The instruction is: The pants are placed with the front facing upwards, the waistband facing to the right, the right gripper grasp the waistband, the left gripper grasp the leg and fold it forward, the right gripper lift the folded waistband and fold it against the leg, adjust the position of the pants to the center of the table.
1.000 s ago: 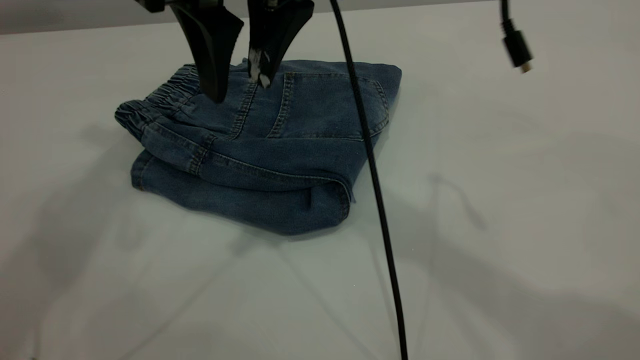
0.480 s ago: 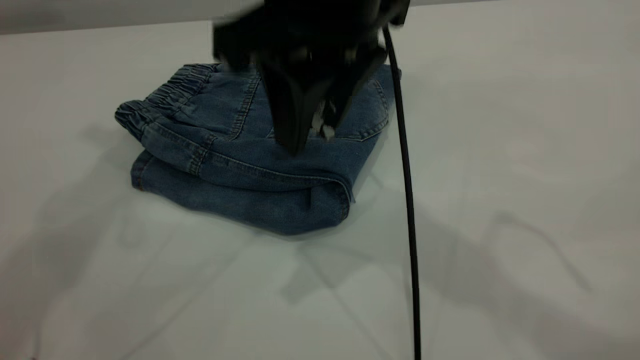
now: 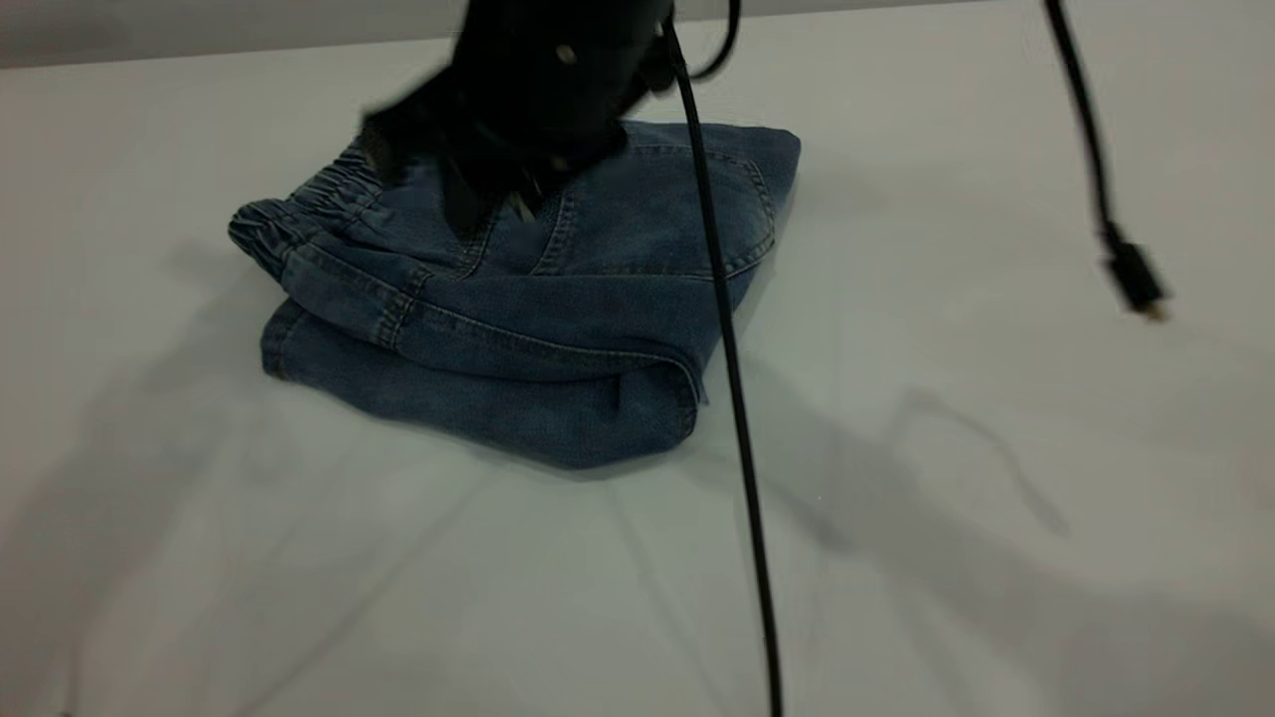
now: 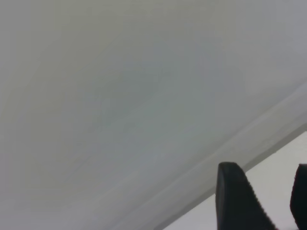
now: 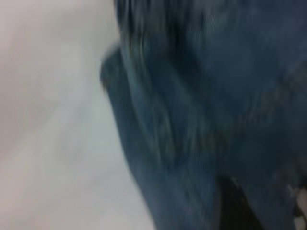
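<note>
The pants point(image 3: 518, 309) lie folded into a thick blue denim bundle on the table point(image 3: 996, 498), back pocket up. Their gathered waistband point(image 3: 299, 209) is at the bundle's left end. My right gripper point(image 3: 488, 204) hangs blurred just over the top layer, beside the waistband and near the pocket seam. In the right wrist view the pants point(image 5: 201, 96) fill the right part of the picture; the right gripper point(image 5: 268, 201) is open, with denim showing between its fingers. My left gripper point(image 4: 271, 201) is open over bare table point(image 4: 144, 96), away from the pants.
A black cable point(image 3: 732, 398) hangs down across the right half of the pants to the front edge. A second cable ends in a dangling plug point(image 3: 1131, 279) above the table at the right. The table's far edge point(image 3: 199, 50) runs just behind the pants.
The right gripper swung right over the pocket, then back left toward the waistband, and sits lower. The dangling plug dropped lower at the right. The pants have not moved.
</note>
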